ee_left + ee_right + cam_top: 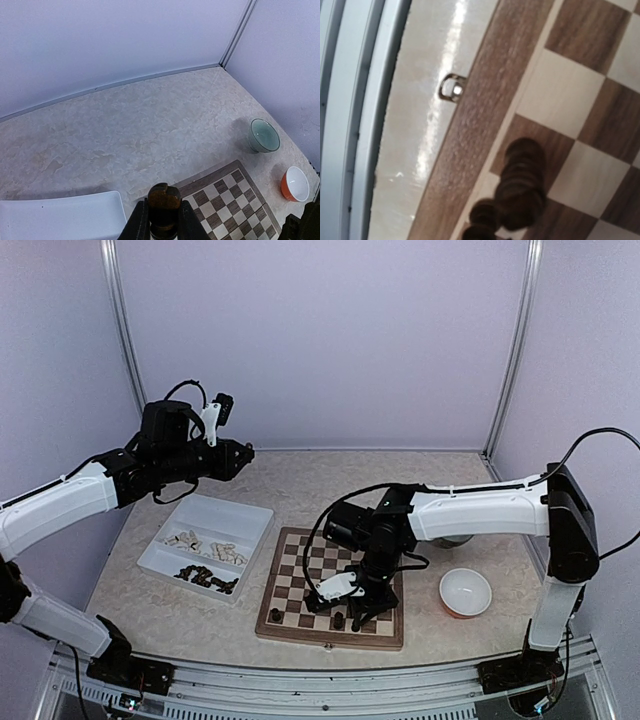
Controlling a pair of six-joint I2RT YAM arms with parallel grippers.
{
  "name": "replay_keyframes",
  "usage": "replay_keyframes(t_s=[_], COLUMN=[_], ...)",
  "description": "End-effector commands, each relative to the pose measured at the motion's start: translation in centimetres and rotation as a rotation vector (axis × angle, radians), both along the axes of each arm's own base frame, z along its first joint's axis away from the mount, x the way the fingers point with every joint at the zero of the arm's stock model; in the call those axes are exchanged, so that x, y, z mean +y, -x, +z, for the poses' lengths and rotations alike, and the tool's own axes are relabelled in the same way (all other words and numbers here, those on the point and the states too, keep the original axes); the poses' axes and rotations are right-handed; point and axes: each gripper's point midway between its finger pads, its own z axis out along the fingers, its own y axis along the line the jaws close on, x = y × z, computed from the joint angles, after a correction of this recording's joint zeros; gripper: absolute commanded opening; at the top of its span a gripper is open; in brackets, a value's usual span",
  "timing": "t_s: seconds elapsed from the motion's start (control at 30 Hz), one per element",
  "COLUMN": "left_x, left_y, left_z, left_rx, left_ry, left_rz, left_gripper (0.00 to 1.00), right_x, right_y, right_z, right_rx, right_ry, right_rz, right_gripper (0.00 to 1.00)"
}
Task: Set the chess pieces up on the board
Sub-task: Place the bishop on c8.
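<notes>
Few dark brown chessmen [276, 615] stand on near rank of square wooden chequered board [285, 585]; most, cream included, lie in white rectangular tray [255, 522] at left. Left gripper [162, 222] raised, jaws pinching one dark chessman [163, 197]. Right gripper [352, 598] low over near squares; jaws' state cannot be told.

Brown-and-cream checked board [285, 590], white tray [225, 520], seemingly dark brown chess pieces [520, 185]

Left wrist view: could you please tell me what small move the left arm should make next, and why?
Probably swing right and down toward the board: the left fingers grip a dark piece high above the table, while the right arm works over the board's near rows.
</notes>
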Motion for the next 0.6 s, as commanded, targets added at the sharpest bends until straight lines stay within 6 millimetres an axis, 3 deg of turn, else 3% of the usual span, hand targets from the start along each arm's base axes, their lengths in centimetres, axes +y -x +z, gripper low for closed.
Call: replay_keyframes(t_s=[0.0, 0.2, 0.57], left_x=[-0.34, -0.4, -0.65], left_y=[0.03, 0.07, 0.14], left_z=[0.09, -0.03, -0.24], left_rx=[-0.002, 0.002, 0.01], left_ry=[0.01, 0.01, 0.01], left_rz=[-0.015, -0.019, -0.028], left_gripper=[0.18, 0.18, 0.18], right_x=[0.79, 0.92, 1.35], right_y=[0.24, 0.19, -0.46], right_z=[0.05, 0.39, 0.17], right_rx=[-0.009, -0.014, -0.039], right_ry=[-0.005, -0.013, -0.014], right_rz=[0.01, 0.008, -0.006], right_gripper=[0.25, 0.32, 0.33])
